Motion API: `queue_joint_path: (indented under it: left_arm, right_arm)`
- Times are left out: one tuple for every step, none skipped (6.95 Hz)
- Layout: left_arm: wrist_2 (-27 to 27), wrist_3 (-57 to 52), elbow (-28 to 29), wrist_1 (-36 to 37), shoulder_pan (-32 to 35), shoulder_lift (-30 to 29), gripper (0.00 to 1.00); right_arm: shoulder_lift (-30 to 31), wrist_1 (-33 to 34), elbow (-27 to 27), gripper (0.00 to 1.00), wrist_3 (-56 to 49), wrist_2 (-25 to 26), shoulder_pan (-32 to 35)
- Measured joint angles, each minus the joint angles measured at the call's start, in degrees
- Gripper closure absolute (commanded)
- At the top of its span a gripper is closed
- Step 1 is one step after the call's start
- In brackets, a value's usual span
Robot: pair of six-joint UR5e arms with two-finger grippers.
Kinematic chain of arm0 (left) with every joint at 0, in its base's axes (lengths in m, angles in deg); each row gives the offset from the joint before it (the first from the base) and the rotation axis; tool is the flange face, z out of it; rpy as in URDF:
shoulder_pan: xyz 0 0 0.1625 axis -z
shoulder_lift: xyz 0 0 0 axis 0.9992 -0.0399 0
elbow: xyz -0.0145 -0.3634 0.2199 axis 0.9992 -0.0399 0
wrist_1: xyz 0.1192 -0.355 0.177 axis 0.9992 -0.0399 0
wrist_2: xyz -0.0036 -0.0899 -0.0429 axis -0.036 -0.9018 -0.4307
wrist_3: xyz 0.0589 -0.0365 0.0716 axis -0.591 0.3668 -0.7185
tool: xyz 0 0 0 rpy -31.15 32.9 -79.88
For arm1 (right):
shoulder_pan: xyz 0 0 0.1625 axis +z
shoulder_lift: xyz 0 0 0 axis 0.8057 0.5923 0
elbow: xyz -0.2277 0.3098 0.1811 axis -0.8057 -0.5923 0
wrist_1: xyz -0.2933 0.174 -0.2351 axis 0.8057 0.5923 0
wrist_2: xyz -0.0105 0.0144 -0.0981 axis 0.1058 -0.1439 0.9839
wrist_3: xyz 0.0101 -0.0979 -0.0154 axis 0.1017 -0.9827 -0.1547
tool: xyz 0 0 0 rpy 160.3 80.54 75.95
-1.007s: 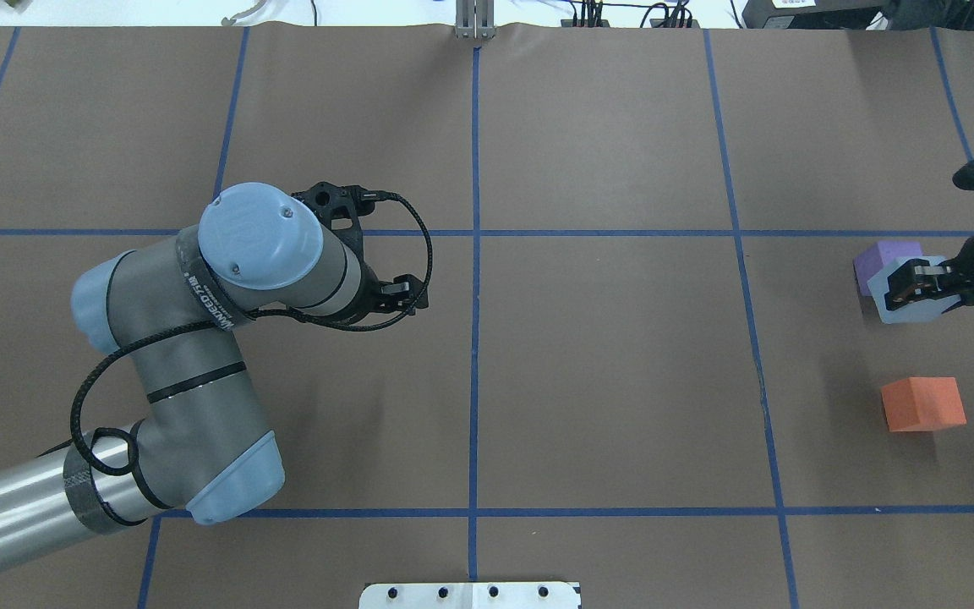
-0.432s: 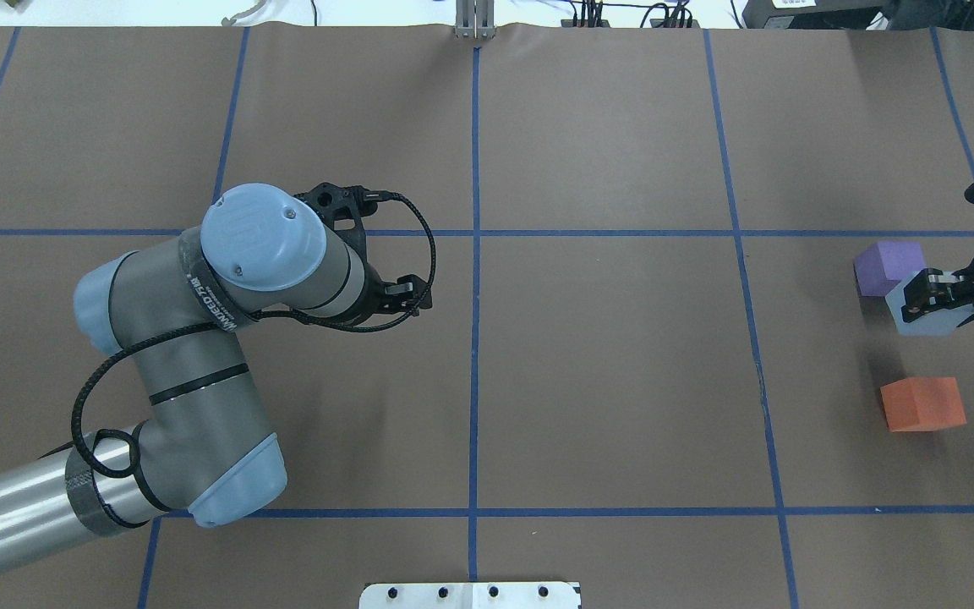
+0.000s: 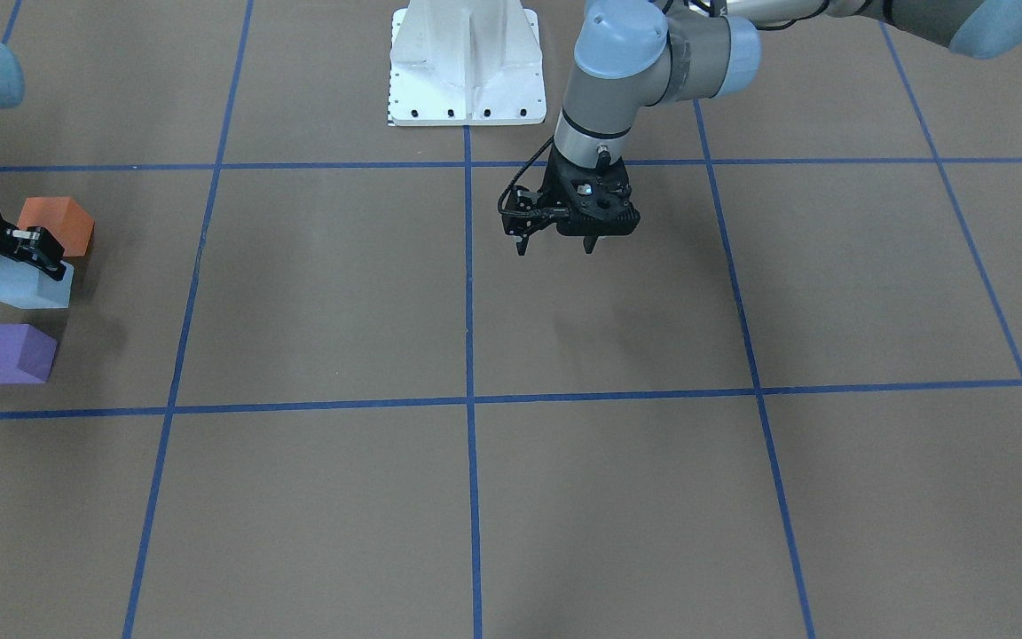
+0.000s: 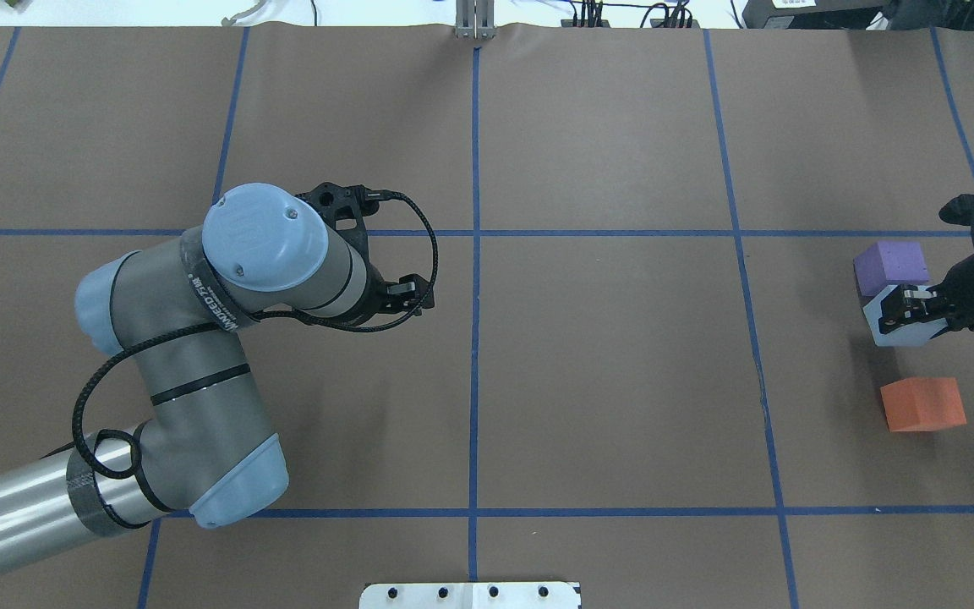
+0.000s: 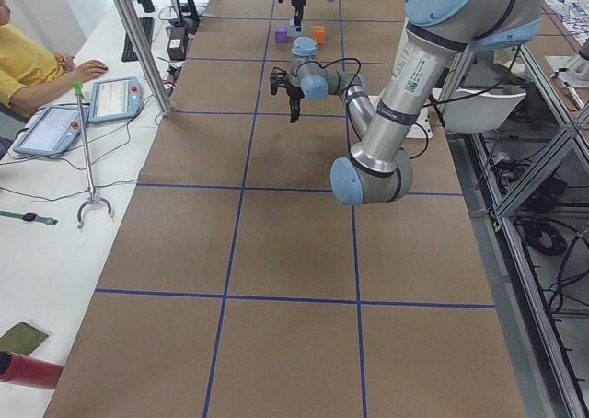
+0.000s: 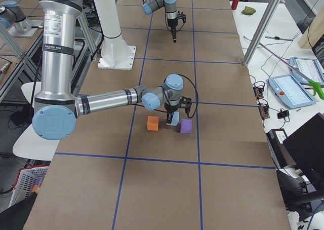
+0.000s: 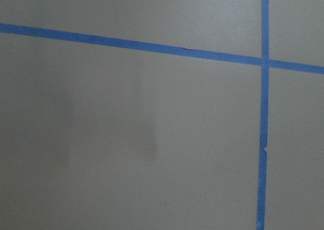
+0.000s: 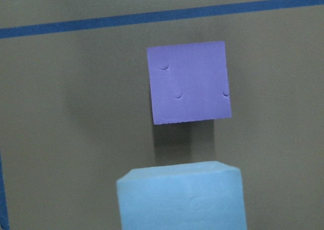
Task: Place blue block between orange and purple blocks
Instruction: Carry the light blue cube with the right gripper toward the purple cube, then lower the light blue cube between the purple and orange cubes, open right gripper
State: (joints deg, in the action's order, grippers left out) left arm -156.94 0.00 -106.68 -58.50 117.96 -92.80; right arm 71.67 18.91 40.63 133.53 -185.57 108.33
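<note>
Two arms are over the brown table (image 4: 622, 381). The larger one in your overhead view, the left arm (image 4: 199, 355), is the lesser worry. Its left gripper (image 3: 564, 244) hangs near the table's centre, well apart from the blocks, and its jaws are spread wide.

Your risk sits at the right end. The right gripper (image 4: 905, 311) pinches the light blue block (image 8: 179, 197) from above, jaws pressed on its sides. The block seems to hang just clear of the table between its two neighbours, though the height is hard to judge.

It sits much nearer the purple block (image 4: 891, 266) than the orange block (image 4: 922, 403); seen from overhead, blue and purple all but meet at an edge. If you lower here, the blue block may land on the purple one or shove it.

It looks squared up with the others, so a corner is unlikely to catch first. Shift toward orange before you descend.

Release too high and the block, which looks like soft foam, may bounce or tip out of line. Opening the jaws wide may also nudge purple.
</note>
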Motion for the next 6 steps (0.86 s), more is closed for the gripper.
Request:
queue_joint_path:
  left_arm:
    - [0.0, 0.2, 0.0, 0.0, 0.0, 0.0, 0.0]
    - [0.0, 0.3, -0.1, 0.0, 0.0, 0.0, 0.0]
    - [0.0, 0.5, -0.3, 0.1, 0.0, 0.0, 0.0]
    - [0.1, 0.7, -0.5, 0.1, 0.0, 0.0, 0.0]
    - [0.0, 0.9, -0.8, 0.1, 0.0, 0.1, 0.0]
    - [0.1, 1.0, -0.9, 0.1, 0.0, 0.2, 0.0]
  right_arm:
    - [1.3, -3.1, -0.6, 1.0, 1.4, 0.8, -1.1]
    - [2.4, -4.8, -0.8, 1.0, 1.9, 1.2, -1.4]
    - [3.1, -5.5, -0.8, 1.0, 1.9, 1.4, -1.5]
    - [3.2, -5.8, -1.0, 1.0, 2.0, 1.5, -1.6]
    - [3.1, -6.0, -1.4, 1.0, 2.3, 1.6, -1.7]
    - [2.6, -6.1, -2.0, 1.0, 2.5, 1.6, -1.8]
